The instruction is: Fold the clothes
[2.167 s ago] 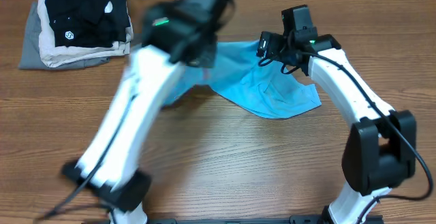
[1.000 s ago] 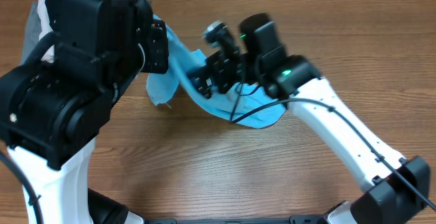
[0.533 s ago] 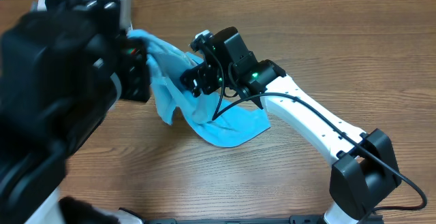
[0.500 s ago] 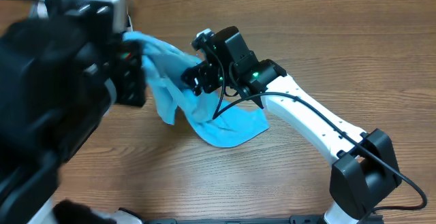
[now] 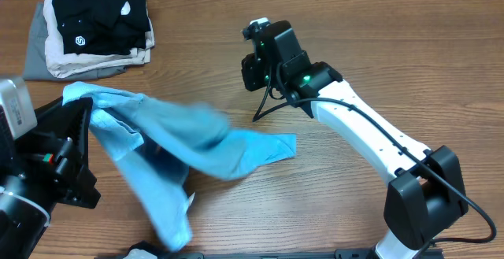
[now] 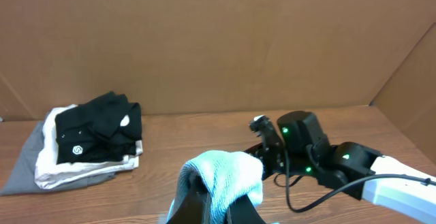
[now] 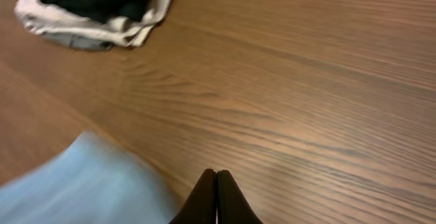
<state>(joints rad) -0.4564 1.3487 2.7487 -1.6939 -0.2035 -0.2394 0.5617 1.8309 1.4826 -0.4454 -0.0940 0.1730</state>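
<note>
Now, overhead, shirt: the T-shirt [image 5: 197,137] is stretching from the left edge toward frame centre, its long axis running left to right, with one flap hanging toward the lower left.
Overhead, left grip: the left end effector [image 5: 77,109] is clamping the shirt's upper-left corner.
Overhead, right side: the right end effector [image 5: 250,68] is hovering closed and empty, up and slightly left of the shirt's free right end and apart from it; of the two arms it is sitting nearer that end.
Overhead, room: the surface [image 5: 331,204] is lying bare across the lower middle and right; the folded stack [image 5: 94,27] is sitting well apart at upper left.
Left wrist, grip: blue cloth is bunching over the fingers [image 6: 187,210] at bottom centre.
Right wrist, bearing: the pinched fingers [image 7: 208,203] are holding nothing; the shirt is showing as a blur in the lower left corner, so the next grasp is probably calling for a reach down and left.
</note>
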